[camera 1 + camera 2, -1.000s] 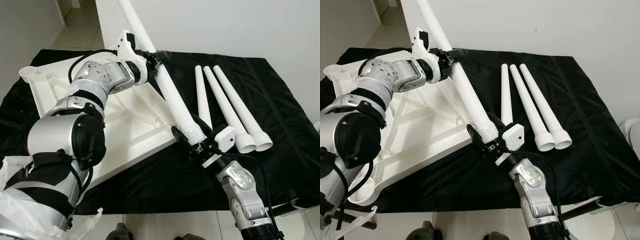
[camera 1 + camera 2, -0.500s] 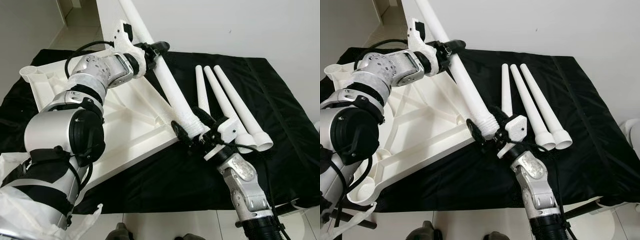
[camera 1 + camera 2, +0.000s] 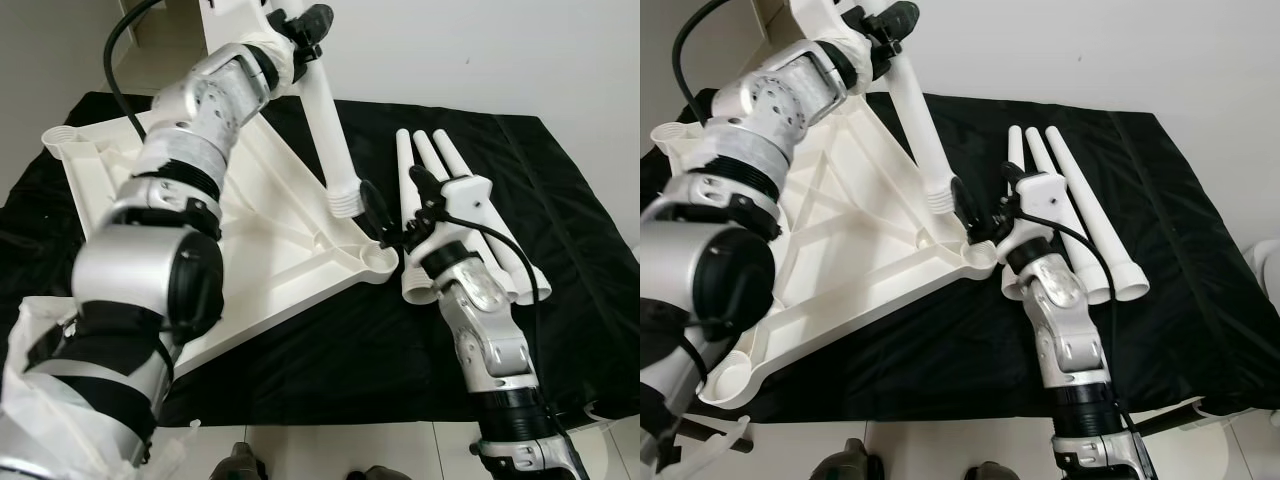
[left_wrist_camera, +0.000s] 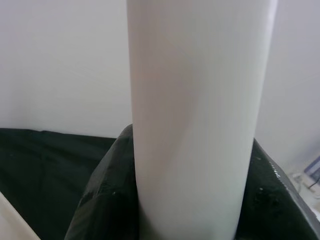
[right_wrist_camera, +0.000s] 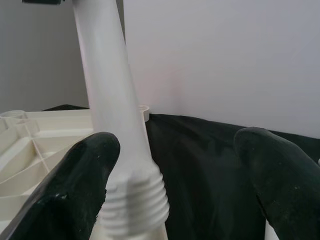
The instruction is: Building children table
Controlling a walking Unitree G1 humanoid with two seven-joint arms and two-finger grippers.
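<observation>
A white tabletop [image 3: 250, 240] lies upside down on a black cloth. My left gripper [image 3: 300, 25] is raised high and shut on a white table leg [image 3: 325, 120], which slants steeply down. The leg's threaded end [image 3: 345, 200] hangs just above and behind the tabletop's corner socket [image 3: 380, 260]. In the left wrist view the leg [image 4: 195, 115] sits between the black fingers [image 4: 105, 200]. My right gripper [image 3: 397, 200] is open beside the threaded end [image 5: 135, 200]; that end lies close to one finger [image 5: 75, 195] and apart from the other.
Three spare white legs [image 3: 445, 160] lie side by side on the black cloth [image 3: 570, 200], partly under my right arm. Another corner socket [image 3: 62, 137] is at the far left. A white wall stands behind. Crumpled plastic wrap [image 3: 30, 420] lies at the lower left.
My left arm has lifted the leg to a steeper angle, and its threaded end has swung back and to the left. My right gripper, which clasped that end, now stands open beside it.
</observation>
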